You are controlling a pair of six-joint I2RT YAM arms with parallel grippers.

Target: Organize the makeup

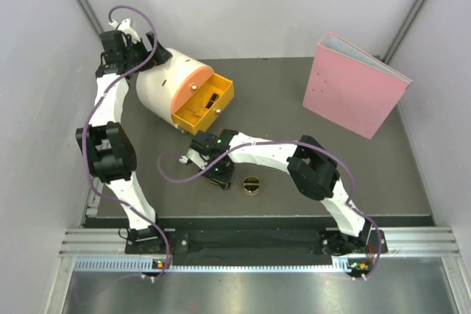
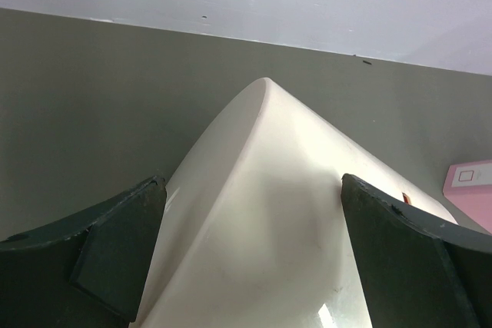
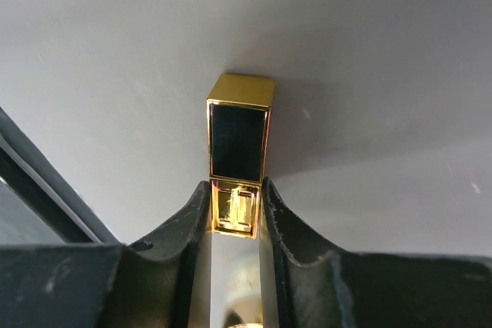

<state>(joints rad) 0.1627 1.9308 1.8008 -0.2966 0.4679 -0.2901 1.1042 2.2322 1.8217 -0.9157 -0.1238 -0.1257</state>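
step: grab lipstick (image 3: 239, 132) | right pincer (image 3: 237, 190) clamped on its gold end, near-centre counter (image 1: 353, 174), just left of compact (image 1: 252, 184) | left pincer (image 2: 254, 190) spread wide over drawer box (image 2: 261, 213) | tip: lift straight, don't twist, carry far-left to open drawer (image 1: 202, 104)

Left arm reaches up to the far left, elbow bent, its hand (image 2: 252, 180) angled forward and down with fingers (image 2: 115, 251) spread wide. Right arm stretches low and leftward across the middle, its hand (image 3: 237, 190) pinching a lipstick (image 3: 238, 132) between both fingers.
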